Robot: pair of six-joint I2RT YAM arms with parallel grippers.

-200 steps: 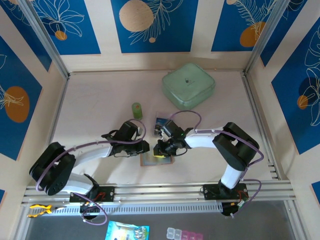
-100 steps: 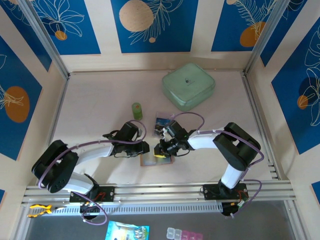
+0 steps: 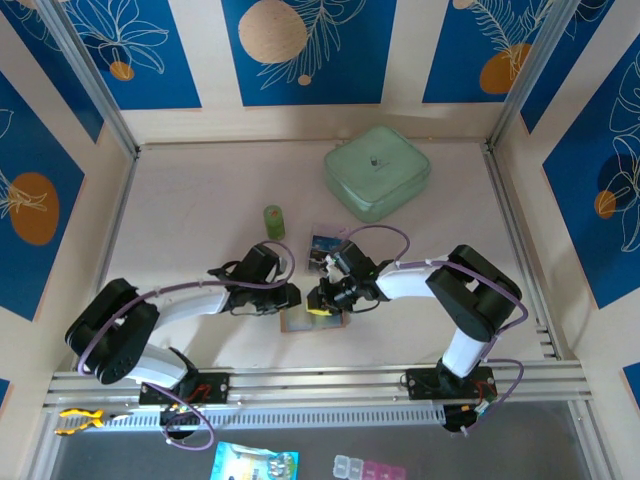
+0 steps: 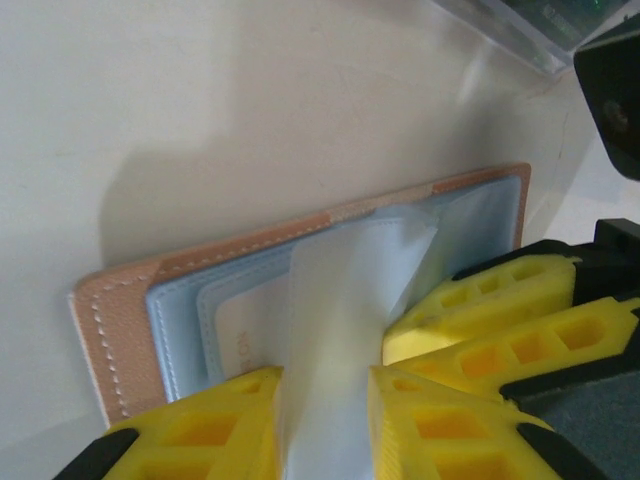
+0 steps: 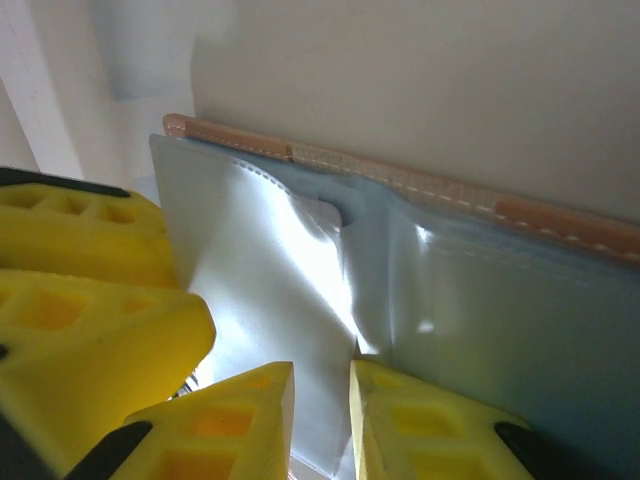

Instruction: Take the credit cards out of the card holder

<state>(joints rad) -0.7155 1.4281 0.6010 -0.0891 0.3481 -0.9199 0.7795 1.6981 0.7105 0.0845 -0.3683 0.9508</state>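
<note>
The tan card holder (image 3: 300,324) lies open on the table near the front, its grey-blue inside up (image 4: 115,320) (image 5: 500,300). My left gripper (image 3: 293,297) (image 4: 325,378) is part open around a pale inner sleeve (image 4: 350,290) that rises from the holder. Close against it from the right, my right gripper (image 3: 318,298) (image 5: 321,372) is part open and opening at a shiny sleeve (image 5: 270,270) of the same holder. One pale card (image 4: 232,335) sits tucked in a pocket. A clear plastic box with dark and blue contents lies on the table just behind the grippers.
A small green cylinder (image 3: 273,220) stands behind the left gripper. A pale green square box (image 3: 377,170) sits at the back right. The booth walls close in the table on three sides.
The left arm has crept slightly to the right. Both grippers stay at the card holder, and the clear box on the table has not moved.
</note>
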